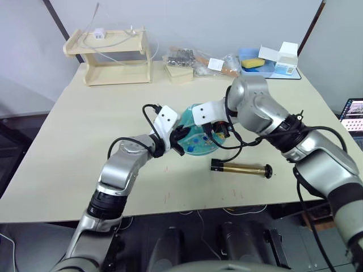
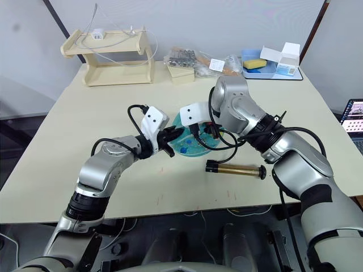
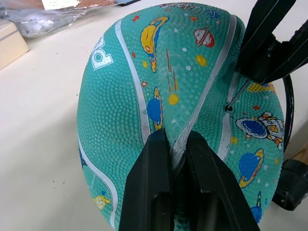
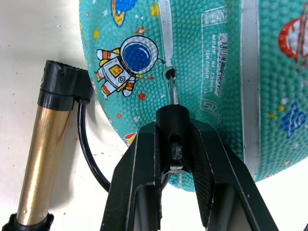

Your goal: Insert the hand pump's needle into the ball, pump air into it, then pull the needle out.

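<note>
**Needle at valve, ball pinched**

The ball (image 1: 199,137) sits mid-bench, partly deflated. Left jaws (image 3: 177,147) are closed tight on a pinched fold of its rubber. Right jaws (image 4: 174,144) are clamped on the black fitting of the needle (image 4: 172,89), whose tip sits in the valve hole. The pump (image 1: 241,168) lies flat on the bench (image 1: 68,141), just right of and nearer than the ball, its hose (image 4: 89,154) looping to the fitting.

Cream desk (image 1: 74,141) before a pale wall (image 1: 215,22); wooden two-tier rack (image 1: 110,56) at its far left corner.
</note>
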`<action>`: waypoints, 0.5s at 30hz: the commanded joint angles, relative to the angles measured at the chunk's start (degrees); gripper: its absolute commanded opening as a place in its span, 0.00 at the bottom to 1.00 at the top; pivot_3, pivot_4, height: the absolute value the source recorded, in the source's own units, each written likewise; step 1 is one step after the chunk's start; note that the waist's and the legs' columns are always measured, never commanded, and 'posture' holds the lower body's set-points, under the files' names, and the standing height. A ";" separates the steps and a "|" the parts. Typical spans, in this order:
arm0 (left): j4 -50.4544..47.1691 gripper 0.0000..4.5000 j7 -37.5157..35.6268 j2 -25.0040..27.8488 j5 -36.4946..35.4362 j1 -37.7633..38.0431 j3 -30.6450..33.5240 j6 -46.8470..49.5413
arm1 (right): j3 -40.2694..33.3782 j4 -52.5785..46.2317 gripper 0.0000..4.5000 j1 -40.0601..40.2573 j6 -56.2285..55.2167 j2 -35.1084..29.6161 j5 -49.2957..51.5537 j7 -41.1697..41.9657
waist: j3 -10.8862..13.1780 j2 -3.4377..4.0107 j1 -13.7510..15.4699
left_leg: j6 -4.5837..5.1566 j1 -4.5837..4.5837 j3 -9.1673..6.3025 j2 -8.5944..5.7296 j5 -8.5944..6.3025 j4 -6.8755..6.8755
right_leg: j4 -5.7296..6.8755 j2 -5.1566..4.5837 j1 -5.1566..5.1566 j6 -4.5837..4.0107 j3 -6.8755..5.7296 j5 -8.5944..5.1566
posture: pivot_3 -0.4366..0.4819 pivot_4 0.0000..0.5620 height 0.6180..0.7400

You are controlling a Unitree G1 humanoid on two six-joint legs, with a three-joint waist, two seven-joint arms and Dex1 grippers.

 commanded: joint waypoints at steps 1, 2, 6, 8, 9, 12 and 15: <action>1.41 0.00 -2.99 -1.06 -2.20 0.50 -2.17 0.97 | 0.64 0.64 0.07 1.53 -0.92 3.73 0.74 -1.14 | -0.04 0.01 0.02 | 0.00 0.01 -0.04 0.01 0.00 -0.03 | 0.02 0.02 0.00 -0.07 -0.03 -0.01 | 0.48 0.27 1.00; 1.39 0.00 -3.22 -1.20 -2.50 0.55 -2.03 1.26 | 0.55 1.00 0.07 1.66 -0.91 4.16 0.57 -1.37 | -0.08 0.01 0.03 | 0.00 0.02 -0.07 0.03 0.00 -0.07 | 0.03 0.04 0.00 -0.20 -0.05 0.03 | 0.48 0.27 1.00; 0.87 0.00 -3.85 -1.37 -2.83 0.90 -1.79 1.94 | 0.44 1.51 0.07 2.36 -1.59 5.69 -0.10 -1.89 | -0.20 0.01 0.01 | -0.01 0.08 -0.14 0.03 0.00 -0.25 | 0.02 0.07 -0.01 -0.36 -0.08 0.02 | 0.48 0.27 1.00; 0.63 0.00 -4.05 -1.60 -3.07 0.91 -1.64 2.35 | 0.46 1.53 0.07 2.67 -2.28 6.23 -0.42 -2.02 | -0.23 0.01 -0.04 | -0.01 0.09 -0.14 0.04 0.00 -0.26 | 0.01 0.08 -0.01 -0.36 -0.07 0.01 | 0.48 0.27 1.00; 0.53 0.00 -4.09 -1.72 -3.15 0.91 -1.55 2.58 | 0.44 1.53 0.07 2.77 -2.37 6.52 -0.54 -2.03 | -0.24 0.00 -0.06 | -0.01 0.10 -0.14 0.04 0.00 -0.26 | 0.02 0.09 -0.01 -0.36 -0.07 0.01 | 0.48 0.27 1.00; 0.29 0.00 -4.12 -2.02 -3.19 0.91 -1.32 3.27 | 0.55 1.39 0.07 3.11 -2.80 7.48 -0.82 -1.83 | -0.25 0.00 -0.15 | -0.01 0.14 -0.19 0.05 0.00 -0.27 | 0.02 0.15 0.00 -0.33 -0.04 -0.02 | 0.48 0.27 1.00; 0.08 0.00 -4.08 -2.31 -3.44 0.99 -1.12 4.07 | 0.52 1.26 0.07 3.50 -3.25 8.44 -1.16 -1.59 | -0.33 0.00 -0.18 | -0.01 0.17 -0.21 0.07 0.00 -0.30 | 0.02 0.20 0.00 -0.34 -0.03 -0.05 | 0.48 0.27 1.00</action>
